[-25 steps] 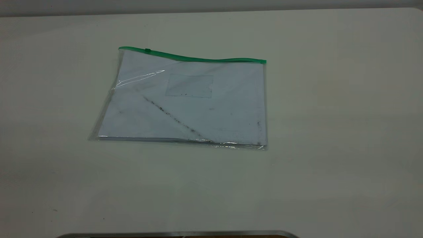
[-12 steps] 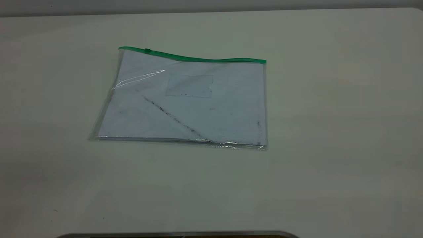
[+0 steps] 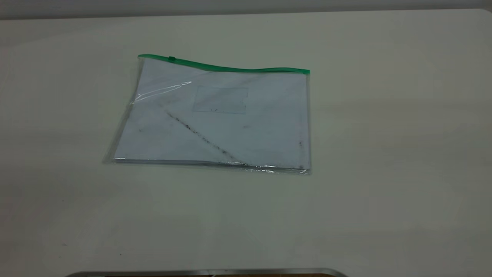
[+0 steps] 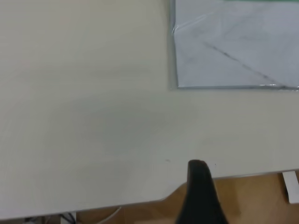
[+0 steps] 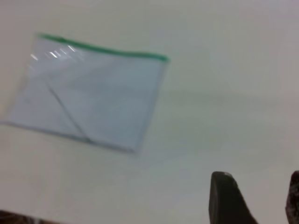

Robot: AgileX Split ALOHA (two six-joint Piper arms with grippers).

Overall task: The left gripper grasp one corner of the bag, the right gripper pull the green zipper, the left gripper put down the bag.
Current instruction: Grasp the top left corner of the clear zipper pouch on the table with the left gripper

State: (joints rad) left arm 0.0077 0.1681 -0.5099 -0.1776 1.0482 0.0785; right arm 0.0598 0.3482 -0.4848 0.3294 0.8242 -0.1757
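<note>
The bag (image 3: 219,119) lies flat on the pale table, clear plastic with white paper and a dark diagonal smudge inside. The green zipper (image 3: 230,69) runs along its far edge, with the slider tab (image 3: 172,58) near the left corner of the bag (image 3: 140,57). No gripper shows in the exterior view. My left gripper (image 4: 200,186) hovers at the table's near edge, well short of the bag (image 4: 233,46). My right gripper (image 5: 259,179) is open and empty above bare table, off to the side of the bag (image 5: 93,93) and its green strip (image 5: 103,49).
The table's front edge (image 4: 140,203) shows in the left wrist view, with brown floor and a white object (image 4: 290,186) beyond it. A metal rim (image 3: 207,272) lies at the bottom of the exterior view. The table's back edge (image 3: 246,13) runs behind the bag.
</note>
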